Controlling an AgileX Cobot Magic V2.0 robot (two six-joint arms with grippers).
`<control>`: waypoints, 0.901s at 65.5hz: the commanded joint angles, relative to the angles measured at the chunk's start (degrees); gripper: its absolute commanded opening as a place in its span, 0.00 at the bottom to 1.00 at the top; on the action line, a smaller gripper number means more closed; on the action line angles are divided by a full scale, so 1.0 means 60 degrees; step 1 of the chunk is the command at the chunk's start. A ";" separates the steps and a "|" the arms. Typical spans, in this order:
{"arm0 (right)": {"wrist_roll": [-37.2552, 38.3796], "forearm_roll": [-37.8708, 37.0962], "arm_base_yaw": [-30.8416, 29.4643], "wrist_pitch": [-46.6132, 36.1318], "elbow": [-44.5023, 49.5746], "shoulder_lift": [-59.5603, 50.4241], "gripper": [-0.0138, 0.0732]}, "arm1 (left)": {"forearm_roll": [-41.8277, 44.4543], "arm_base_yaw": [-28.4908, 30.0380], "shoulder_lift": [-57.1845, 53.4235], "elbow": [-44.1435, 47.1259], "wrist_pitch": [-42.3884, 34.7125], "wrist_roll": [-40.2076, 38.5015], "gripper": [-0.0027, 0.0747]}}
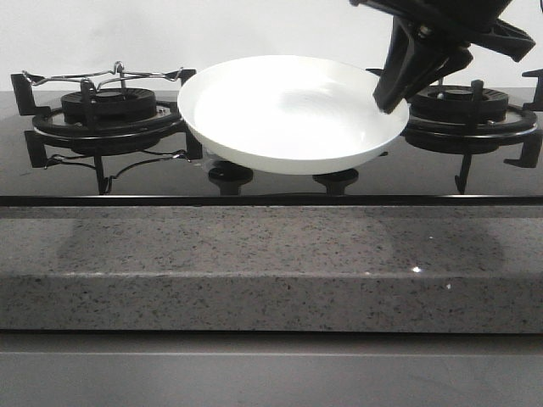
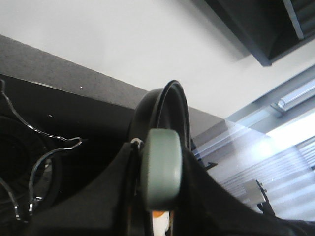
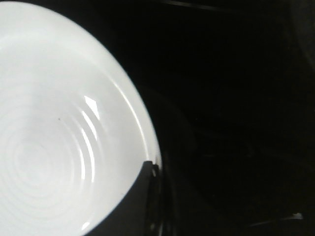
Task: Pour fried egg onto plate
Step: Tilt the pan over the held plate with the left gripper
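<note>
The white plate (image 1: 288,114) hangs tilted above the stove's middle, with nothing on it. My right gripper (image 1: 389,100) is shut on its right rim. The right wrist view shows the plate's glossy inside (image 3: 59,137) with one dark finger (image 3: 140,201) over the rim. My left gripper (image 2: 160,189) is shut on the pale green handle (image 2: 160,162) of the black frying pan (image 2: 170,105), seen edge-on. A sliver of the fried egg (image 2: 158,219), white with orange, shows just below the handle. The left arm and the pan are out of the front view.
A black gas hob has a left burner (image 1: 109,106) with a wire rack (image 1: 102,78), a right burner (image 1: 465,106) and two knobs (image 1: 229,176) under the plate. A speckled grey counter edge (image 1: 271,263) runs along the front.
</note>
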 commanded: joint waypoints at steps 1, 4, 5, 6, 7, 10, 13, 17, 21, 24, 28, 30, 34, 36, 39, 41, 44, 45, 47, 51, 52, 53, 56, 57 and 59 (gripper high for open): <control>-0.0083 0.0124 0.0000 -0.0390 -0.0223 -0.0343 0.09 | -0.0519 -0.0730 -0.0560 -0.0296 -0.0658 0.0002 0.01; -0.0083 0.0124 0.0000 -0.0390 -0.0223 -0.0343 0.09 | -0.0179 -0.1216 -0.0602 -0.0296 -0.1082 0.0002 0.01; -0.0083 0.0124 0.0000 -0.0390 -0.0223 -0.0343 0.09 | -0.0086 -0.1357 -0.0605 -0.0296 -0.1188 0.0002 0.01; -0.0083 0.0124 0.0000 -0.0390 -0.0223 -0.0343 0.09 | 0.0000 -0.1498 -0.0605 -0.0296 -0.1294 0.0002 0.01; -0.0083 0.0124 0.0000 -0.0390 -0.0223 -0.0343 0.09 | 0.0077 -0.1638 -0.0605 -0.0296 -0.1403 0.0002 0.01; -0.0083 0.0124 0.0000 -0.0390 -0.0223 -0.0343 0.09 | 0.0326 -0.2073 -0.0605 -0.0296 -0.1720 0.0167 0.01; -0.0083 0.0124 0.0000 -0.0390 -0.0223 -0.0343 0.09 | 0.0527 -0.2638 -0.0605 -0.0296 -0.2169 0.0469 0.01; -0.0083 0.0124 0.0000 -0.0390 -0.0223 -0.0343 0.09 | 0.0622 -0.3146 -0.0622 -0.0296 -0.2600 0.0881 0.01; -0.0083 0.0124 0.0000 -0.0390 -0.0223 -0.0343 0.09 | 0.0640 -0.3641 -0.0622 -0.0310 -0.3051 0.1385 0.01; -0.0083 0.0124 0.0000 -0.0390 -0.0223 -0.0343 0.09 | 0.0724 -0.4026 -0.0622 -0.0353 -0.3400 0.1772 0.01; -0.0083 0.0124 0.0000 -0.0390 -0.0223 -0.0343 0.09 | 0.0764 -0.4357 -0.0637 -0.0369 -0.3684 0.2291 0.01; -0.0083 0.0124 0.0000 -0.0390 -0.0223 -0.0343 0.09 | 0.0764 -0.4547 -0.0637 -0.0369 -0.3844 0.2626 0.01; -0.0083 0.0124 0.0000 -0.0390 -0.0223 -0.0343 0.09 | 0.0787 -0.4863 -0.0637 -0.0369 -0.4052 0.3223 0.01; -0.0083 0.0124 0.0000 -0.0390 -0.0223 -0.0343 0.09 | 0.0825 -0.4991 -0.0637 -0.0369 -0.4135 0.3459 0.01; -0.0083 0.0124 0.0000 -0.0390 -0.0223 -0.0343 0.09 | 0.0851 -0.5173 -0.0637 -0.0369 -0.4250 0.3941 0.01; -0.0083 0.0124 0.0000 -0.0390 -0.0223 -0.0343 0.09 | 0.0851 -0.5322 -0.0637 -0.0369 -0.4356 0.4195 0.01; -0.0083 0.0124 0.0000 -0.0390 -0.0223 -0.0343 0.09 | 0.0851 -0.5493 -0.0637 -0.0369 -0.4428 0.4750 0.01; -0.0083 0.0124 0.0000 -0.0390 -0.0223 -0.0343 0.09 | 0.0851 -0.5543 -0.0660 -0.0369 -0.4462 0.4914 0.01; -0.0083 0.0124 0.0000 -0.0390 -0.0223 -0.0343 0.09 | 0.0874 -0.5674 -0.0675 -0.0369 -0.4586 0.5297 0.01; -0.0083 0.0124 0.0000 -0.0390 -0.0223 -0.0343 0.09 | 0.0952 -0.5876 -0.0763 -0.0369 -0.4883 0.5850 0.01; -0.0083 0.0124 0.0000 -0.0390 -0.0223 -0.0343 0.09 | 0.0979 -0.5950 -0.0782 -0.0369 -0.4976 0.5995 0.01; -0.0083 0.0124 0.0000 -0.0390 -0.0223 -0.0343 0.09 | 0.1006 -0.5996 -0.0815 -0.0369 -0.5064 0.6233 0.01; -0.0083 0.0124 0.0000 -0.0390 -0.0223 -0.0343 0.09 | 0.1110 -0.6153 -0.0923 -0.0369 -0.5324 0.6719 0.01; -0.0083 0.0124 0.0000 -0.0390 -0.0223 -0.0343 0.09 | 0.1162 -0.6192 -0.0929 -0.0369 -0.5392 0.6777 0.01; -0.0083 0.0124 0.0000 -0.0390 -0.0223 -0.0343 0.09 | 0.1221 -0.6266 -0.0991 -0.0369 -0.5500 0.6968 0.01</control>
